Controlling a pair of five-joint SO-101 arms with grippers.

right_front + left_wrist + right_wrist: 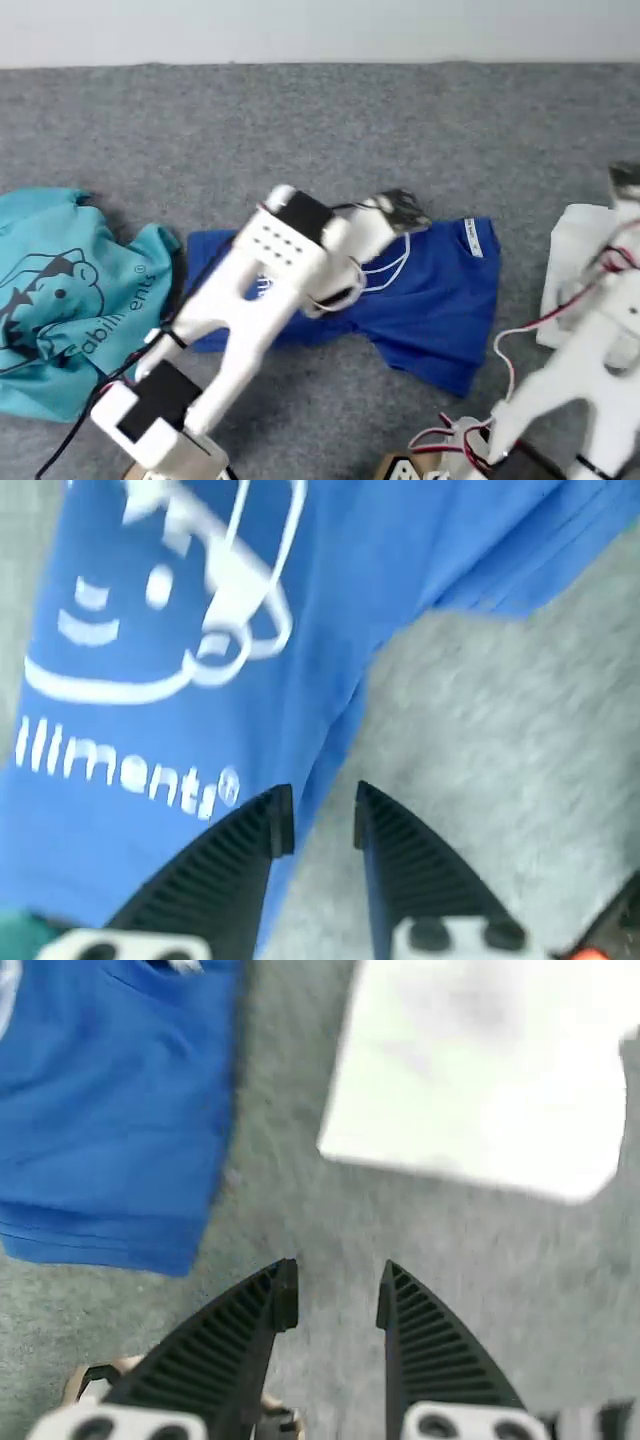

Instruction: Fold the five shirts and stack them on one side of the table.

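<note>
A blue shirt (430,300) with a white print lies partly folded in the middle of the grey table. My left arm stretches over it, and my left gripper (322,815) stands open just above the shirt's edge (180,660), nothing between its fingers. A teal shirt (60,300) lies crumpled at the left. A white folded shirt (575,270) sits at the right edge. My right gripper (335,1295) is open over bare carpet between the blue shirt (110,1110) and the white shirt (490,1070).
The table is covered in grey felt (320,130), with free room along the back. Red and white cables (520,340) hang by the right arm's base at the front right.
</note>
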